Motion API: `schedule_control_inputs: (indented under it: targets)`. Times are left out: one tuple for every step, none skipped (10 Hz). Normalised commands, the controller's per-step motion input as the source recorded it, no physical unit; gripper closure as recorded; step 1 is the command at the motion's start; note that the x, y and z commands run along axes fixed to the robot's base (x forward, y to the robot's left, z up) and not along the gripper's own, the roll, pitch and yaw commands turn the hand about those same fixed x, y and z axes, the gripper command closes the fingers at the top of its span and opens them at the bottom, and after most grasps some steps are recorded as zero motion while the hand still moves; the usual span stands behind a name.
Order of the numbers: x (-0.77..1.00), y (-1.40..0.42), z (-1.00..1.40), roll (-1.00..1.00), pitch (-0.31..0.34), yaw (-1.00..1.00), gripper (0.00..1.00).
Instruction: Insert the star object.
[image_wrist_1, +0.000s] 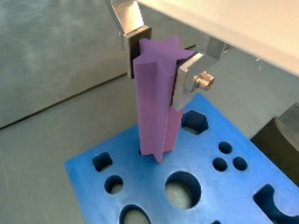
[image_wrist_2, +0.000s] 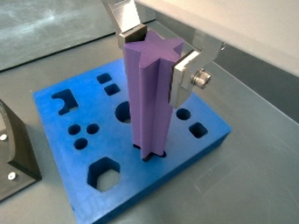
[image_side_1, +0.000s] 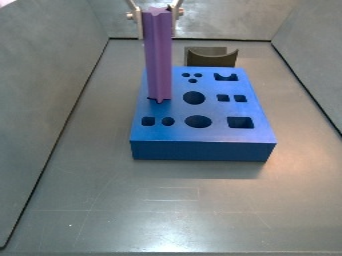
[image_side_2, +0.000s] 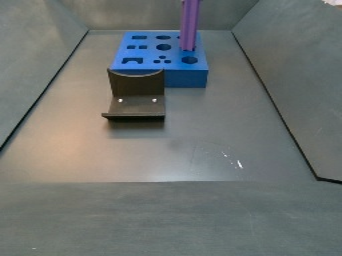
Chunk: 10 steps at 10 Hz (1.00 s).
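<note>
the star object (image_wrist_2: 149, 96) looks like a long, stiff purple bar, probably light plastic, with smooth ridged sides that might slip, so the flat faces near its top are the place to grip. my gripper (image_wrist_1: 158, 63) is clamped on exactly that upper end, one finger (image_wrist_1: 187, 80) pressed against its side. the bar hangs upright beneath me, its lower end touching or just entering a hole at the left edge of the blue board (image_side_1: 201, 140). the fixture (image_side_2: 134, 92) stands beside the board.
</note>
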Motion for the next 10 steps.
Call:
schedule_control_inputs:
  targets:
    - [-0.29,0.0,-0.26,0.04,-0.016,0.06,1.0]
    - [-0.2,-0.01,-0.31,0.06,-0.01,0.13,1.0]
    - [0.0,-0.03,-0.56,0.08,0.0,0.16,1.0]
    - [0.24,-0.01,-0.84,0.12,0.04,0.14,1.0]
    - [0.3,0.0,-0.93,0.14,0.0,0.2,1.0]
    - [0.37,0.0,-0.96,0.14,0.0,0.18,1.0]
    - [0.4,0.0,-0.91,0.14,0.011,0.15,1.0]
    - [0.0,0.0,-0.21,-0.12,-0.04,0.0,1.0]
    - [0.0,0.0,-0.05,-0.05,-0.013,0.0,1.0]
    - [0.0,0.0,0.0,0.0,0.0,0.0,1.0]
